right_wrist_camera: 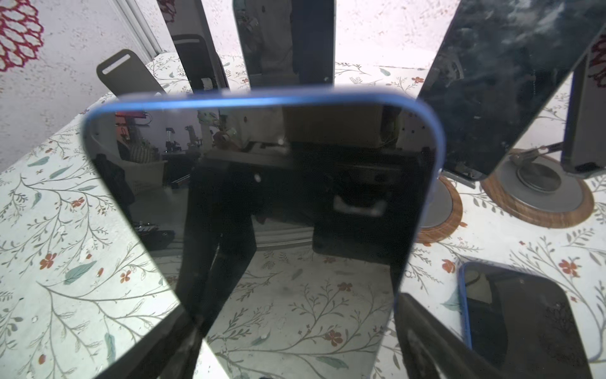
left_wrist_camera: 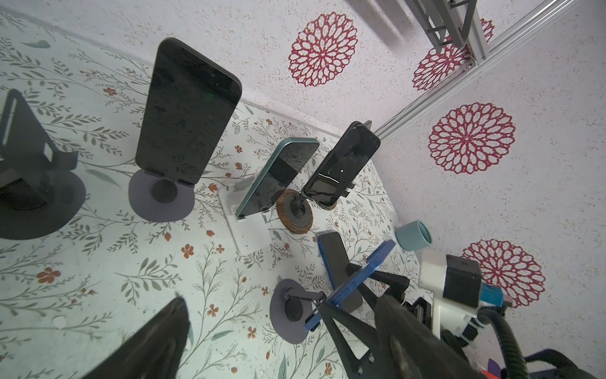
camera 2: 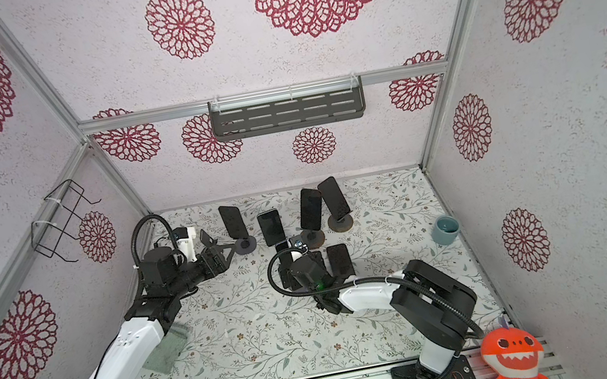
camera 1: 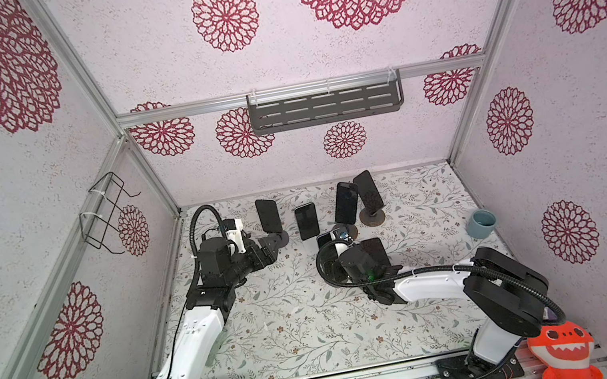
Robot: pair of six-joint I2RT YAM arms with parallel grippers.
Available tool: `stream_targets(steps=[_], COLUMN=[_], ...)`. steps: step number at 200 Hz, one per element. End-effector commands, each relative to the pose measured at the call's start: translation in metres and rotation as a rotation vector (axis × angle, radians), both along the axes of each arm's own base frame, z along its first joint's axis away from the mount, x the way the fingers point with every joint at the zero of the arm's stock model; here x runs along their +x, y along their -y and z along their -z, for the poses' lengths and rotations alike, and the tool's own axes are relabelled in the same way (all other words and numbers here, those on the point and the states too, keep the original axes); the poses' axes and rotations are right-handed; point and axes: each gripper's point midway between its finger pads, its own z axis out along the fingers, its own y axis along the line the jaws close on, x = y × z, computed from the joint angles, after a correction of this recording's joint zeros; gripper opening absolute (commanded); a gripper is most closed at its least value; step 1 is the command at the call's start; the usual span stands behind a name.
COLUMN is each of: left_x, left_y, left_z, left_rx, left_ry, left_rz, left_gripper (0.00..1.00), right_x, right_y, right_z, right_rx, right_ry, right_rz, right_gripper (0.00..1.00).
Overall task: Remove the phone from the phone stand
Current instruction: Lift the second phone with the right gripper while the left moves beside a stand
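The blue phone [right_wrist_camera: 262,183] leans on its stand [left_wrist_camera: 284,328], a thin black arm on a flat grey disc, near the middle of the table [camera 1: 296,326]. Its glass is dark and glossy, mirroring the room, inside a rounded metallic-blue rim.

The right gripper [right_wrist_camera: 295,308] reaches over it from the front. Its matte black fingers [right_wrist_camera: 423,338] are spread wide, one beside each long edge of the phone. Whether they press on those edges I cannot tell, since both tips are blurred and cut off in the right wrist view. In both top views the wrist hides most of that phone.

The left gripper [camera 2: 217,244] hovers over to the left, with its fingers [left_wrist_camera: 157,341] apart and nothing between them. It is near a bare stand [left_wrist_camera: 32,157] of bent black sheet metal.

Just beside the blue phone, a flat phone [right_wrist_camera: 515,321], also blue-rimmed, lies on the floral tablecloth. Toward the back wall more phones stand propped:
- A black phone [left_wrist_camera: 187,111] is on a grey disc.
- A teal phone [left_wrist_camera: 278,177] is in a white plastic cradle.
- A smudged phone [left_wrist_camera: 344,164] is on a wood-rimmed round base, with another beside it on a base of its own.

A matte teal cup [camera 1: 481,223] sits well apart, near the right wall.
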Motion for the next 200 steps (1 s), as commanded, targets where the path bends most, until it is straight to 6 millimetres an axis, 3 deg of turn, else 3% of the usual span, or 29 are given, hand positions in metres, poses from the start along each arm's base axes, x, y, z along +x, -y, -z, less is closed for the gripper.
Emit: stream_targets(steps=[1, 57, 125, 145, 172, 200], left_x=[0.002, 0.002, -0.006, -0.009, -0.022, -0.035], left_y=[-0.004, -0.004, 0.009, 0.022, 0.055, 0.084], left_z=[0.0, 0.003, 0.009, 0.012, 0.018, 0.043], left_rx=[0.001, 0.02, 0.095, 0.133, 0.188, 0.232], left_ry=[0.011, 0.002, 0.024, 0.03, 0.054, 0.03], left_rz=[-0.011, -0.004, 0.079, 0.121, 0.253, 0.407], left_gripper=[0.92, 0.93, 0.93, 0.93, 0.92, 0.81], right_x=[0.007, 0.005, -0.003, -0.007, -0.013, -0.014], right_y=[-0.004, -0.005, -0.004, 0.001, 0.022, 0.055], right_z=[-0.024, -0.034, -0.07, -0.081, -0.092, -0.078], right_rx=[0.039, 0.048, 0.088, 0.092, 0.068, 0.074], right_ry=[0.048, 0.056, 0.063, 0.065, 0.043, -0.105], right_rz=[0.027, 0.016, -0.015, -0.012, 0.019, 0.017], right_gripper=[0.86, 0.77, 0.72, 0.72, 0.72, 0.72])
